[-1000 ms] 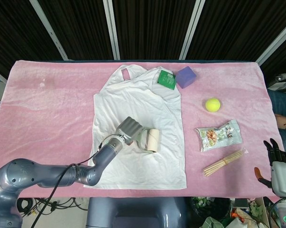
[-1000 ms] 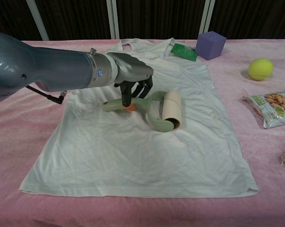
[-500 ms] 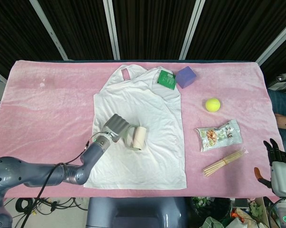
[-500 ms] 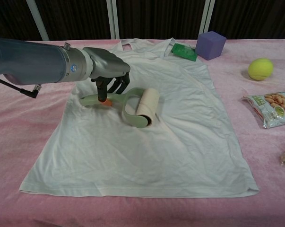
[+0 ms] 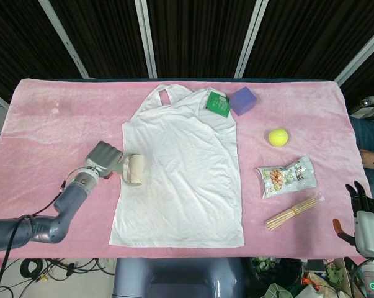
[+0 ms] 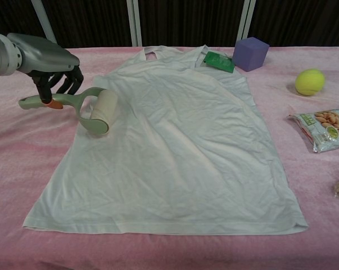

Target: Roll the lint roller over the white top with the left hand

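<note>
At the near-left edge of the white top (image 5: 180,174), the left hand (image 6: 45,62) grips the lint roller (image 6: 82,107) by its green handle, fingers curled around it, so the drum rests on the fabric's border, likely ending a stroke. Beyond the table's right corner the right hand (image 5: 362,214) hangs idle, fingers apart, holding nothing

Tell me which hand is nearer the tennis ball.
The right hand. It hangs off the table's front right corner, nearer than the snack bag to the robot, while the left hand holds the lint roller far across the white top from the tennis ball.
</note>
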